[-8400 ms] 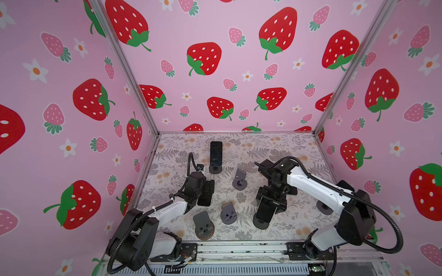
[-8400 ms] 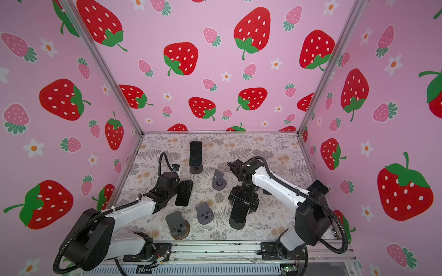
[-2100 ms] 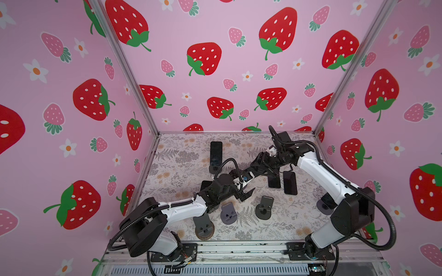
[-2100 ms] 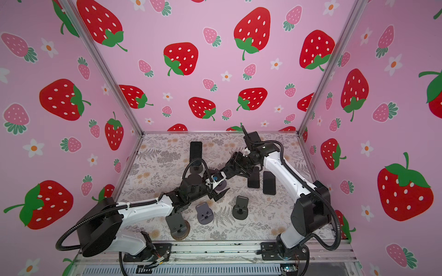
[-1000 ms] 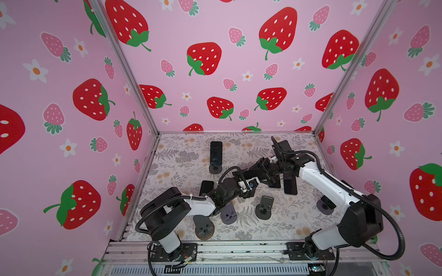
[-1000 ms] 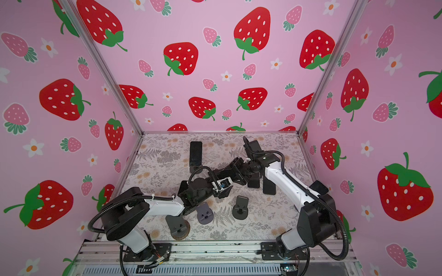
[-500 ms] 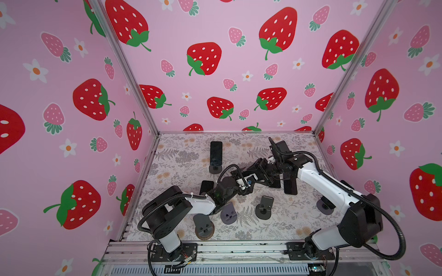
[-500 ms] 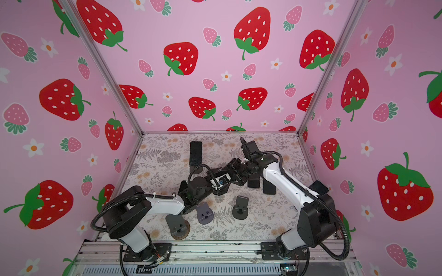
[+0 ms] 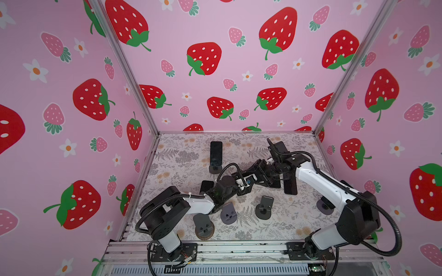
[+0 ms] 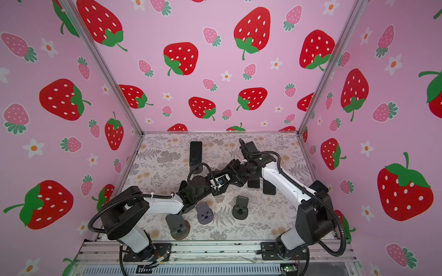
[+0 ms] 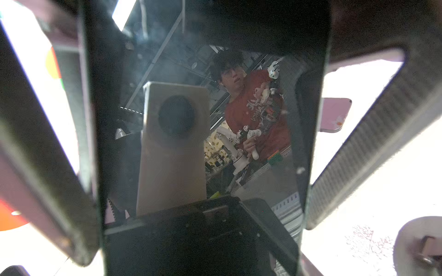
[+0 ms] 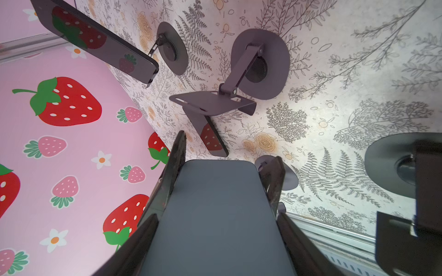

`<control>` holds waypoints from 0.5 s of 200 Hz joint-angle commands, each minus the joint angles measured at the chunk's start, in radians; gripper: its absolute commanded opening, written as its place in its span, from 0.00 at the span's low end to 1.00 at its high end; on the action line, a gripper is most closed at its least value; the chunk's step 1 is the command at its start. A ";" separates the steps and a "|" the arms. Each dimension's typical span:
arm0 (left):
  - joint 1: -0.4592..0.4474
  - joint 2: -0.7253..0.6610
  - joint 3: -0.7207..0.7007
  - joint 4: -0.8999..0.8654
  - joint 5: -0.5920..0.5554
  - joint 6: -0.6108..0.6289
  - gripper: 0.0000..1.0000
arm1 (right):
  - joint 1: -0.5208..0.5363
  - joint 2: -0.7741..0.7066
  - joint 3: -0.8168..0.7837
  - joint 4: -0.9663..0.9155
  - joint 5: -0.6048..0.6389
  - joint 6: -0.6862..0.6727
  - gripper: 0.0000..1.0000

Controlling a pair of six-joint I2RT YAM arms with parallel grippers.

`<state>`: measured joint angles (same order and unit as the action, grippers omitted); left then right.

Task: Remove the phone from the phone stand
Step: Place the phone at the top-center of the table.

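Dark grey slab phone (image 12: 215,210) was clamped by its long edges in my right gripper (image 12: 227,153). My left gripper (image 11: 196,239) gripped the same phone, screen side facing it, held mid-air. Past my right fingertips stood an empty grey hinged metal phone stand (image 12: 251,71). Farther off, a second black glossy phone (image 12: 95,40) sat propped up.

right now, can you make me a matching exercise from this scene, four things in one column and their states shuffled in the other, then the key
Things
1. back phone
2. front black stand
3. phone beside the right arm
4. left gripper

States
A. shut on the held phone
B. lying flat on the table
C. propped on a stand
D. holds no phone

Pairs: 1-C, 2-D, 3-B, 4-A
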<state>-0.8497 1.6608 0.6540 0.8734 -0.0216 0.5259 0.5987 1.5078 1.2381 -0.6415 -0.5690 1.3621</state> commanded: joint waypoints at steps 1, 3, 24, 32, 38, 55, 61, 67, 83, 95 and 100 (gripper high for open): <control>-0.002 -0.029 0.008 -0.003 0.032 -0.051 0.65 | 0.004 0.000 0.004 0.036 -0.005 0.010 0.72; -0.002 -0.030 0.007 -0.005 0.032 -0.054 0.65 | 0.004 -0.001 0.002 0.038 -0.006 0.011 0.73; -0.004 -0.028 -0.006 0.001 0.018 -0.080 0.65 | 0.004 -0.003 0.006 0.036 -0.004 0.017 0.82; -0.003 -0.029 -0.011 0.002 0.014 -0.090 0.65 | 0.004 -0.004 0.013 0.031 0.005 0.017 0.86; -0.004 -0.031 -0.015 -0.002 0.013 -0.099 0.64 | 0.004 -0.006 0.018 0.026 0.013 0.018 0.88; -0.003 -0.042 -0.020 -0.024 0.015 -0.128 0.64 | 0.002 -0.011 0.020 0.020 0.026 0.018 0.95; -0.003 -0.045 -0.021 -0.034 0.015 -0.137 0.64 | 0.001 -0.010 0.018 0.017 0.028 0.018 0.96; -0.003 -0.048 -0.023 -0.042 0.013 -0.145 0.63 | 0.000 -0.011 0.015 0.018 0.029 0.017 0.98; -0.003 -0.052 -0.030 -0.051 0.010 -0.163 0.63 | -0.004 -0.006 0.017 0.017 0.035 0.004 1.00; -0.004 -0.056 -0.035 -0.058 0.008 -0.178 0.62 | -0.006 -0.001 0.024 0.003 0.043 -0.005 1.00; -0.003 -0.061 -0.034 -0.066 0.005 -0.186 0.62 | -0.007 -0.001 0.029 -0.009 0.051 -0.009 1.00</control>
<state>-0.8509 1.6402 0.6193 0.7975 -0.0181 0.3870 0.5995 1.5078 1.2388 -0.6239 -0.5529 1.3602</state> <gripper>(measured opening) 0.731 0.997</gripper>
